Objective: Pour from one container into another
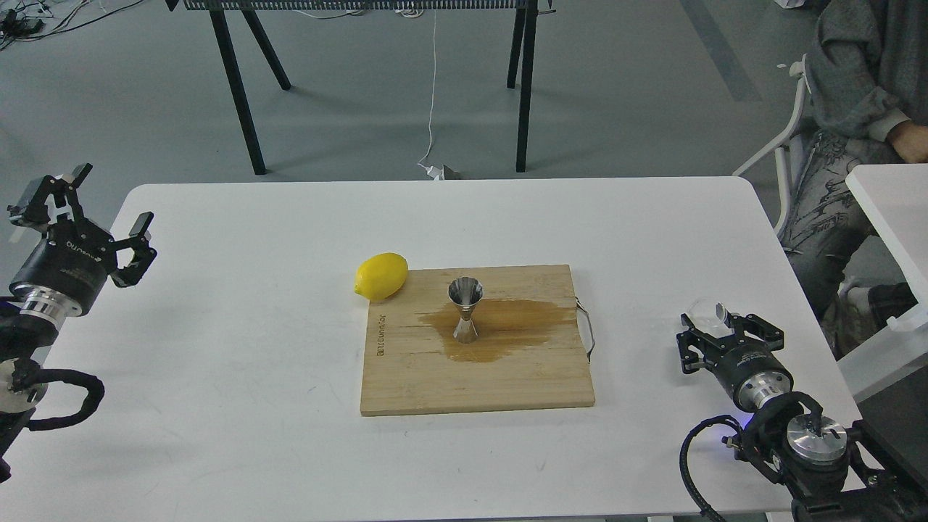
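The steel jigger [465,308] stands upright in the middle of the wooden cutting board [507,388], in a brown puddle [522,322]. The small clear cup [707,312] is at the right side of the table, held at the tips of my right gripper [716,324], which is shut on it. It is well right of the board. My left gripper [112,196] hangs open and empty over the table's far left edge, far from both containers.
A yellow lemon [380,276] lies against the board's back left corner. The board has a metal handle [587,337] on its right side. The white table [239,348] carries it all. A seated person [855,80] and a second white table [892,210] are at the right.
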Available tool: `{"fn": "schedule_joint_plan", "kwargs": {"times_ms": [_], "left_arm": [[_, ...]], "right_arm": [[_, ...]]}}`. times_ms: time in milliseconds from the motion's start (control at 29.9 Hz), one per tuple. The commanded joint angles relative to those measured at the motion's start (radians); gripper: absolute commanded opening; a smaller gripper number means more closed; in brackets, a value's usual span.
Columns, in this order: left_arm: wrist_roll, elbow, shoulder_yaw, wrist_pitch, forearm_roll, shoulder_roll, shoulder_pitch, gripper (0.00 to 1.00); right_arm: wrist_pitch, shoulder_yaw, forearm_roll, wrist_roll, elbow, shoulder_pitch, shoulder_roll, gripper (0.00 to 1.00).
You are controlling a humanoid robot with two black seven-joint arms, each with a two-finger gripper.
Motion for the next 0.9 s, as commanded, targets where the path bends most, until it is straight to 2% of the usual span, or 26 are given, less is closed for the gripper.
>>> {"fn": "schedule_joint_plan", "kwargs": {"times_ms": [0, 134, 200, 234, 267, 534, 869], "left_arm": [[0.0, -0.002, 0.0, 0.0, 0.0, 0.0, 0.0, 0.99], [0.0, 0.0, 0.0, 0.0, 0.0, 0.0, 0.0, 0.99], [0.0, 0.0, 0.0, 0.0, 0.0, 0.0, 0.0, 0.99], [0.0, 0.0, 0.0, 0.0, 0.0, 0.0, 0.0, 0.99], [0.0, 0.0, 0.0, 0.0, 0.0, 0.0, 0.0, 0.99], [0.0, 0.011, 0.002, 0.0, 0.0, -0.002, 0.002, 0.99], [0.0, 0.012, 0.002, 0.0, 0.0, -0.002, 0.002, 0.99]], "right_arm": [[0.0, 0.0, 0.0, 0.0, 0.0, 0.0, -0.001, 0.65], [0.002, 0.001, 0.002, 0.0, 0.003, -0.001, -0.001, 0.74], [0.002, 0.0, 0.002, 0.0, 0.008, -0.006, -0.001, 0.84], [0.003, 0.001, 0.003, 0.0, 0.012, -0.009, -0.001, 0.97], [0.003, 0.001, 0.003, -0.002, 0.014, -0.012, -0.001, 0.99], [0.012, 0.018, 0.009, -0.002, 0.057, -0.072, -0.011, 1.0], [-0.015, 0.04, 0.009, 0.001, 0.348, -0.254, -0.103, 1.0]]}}
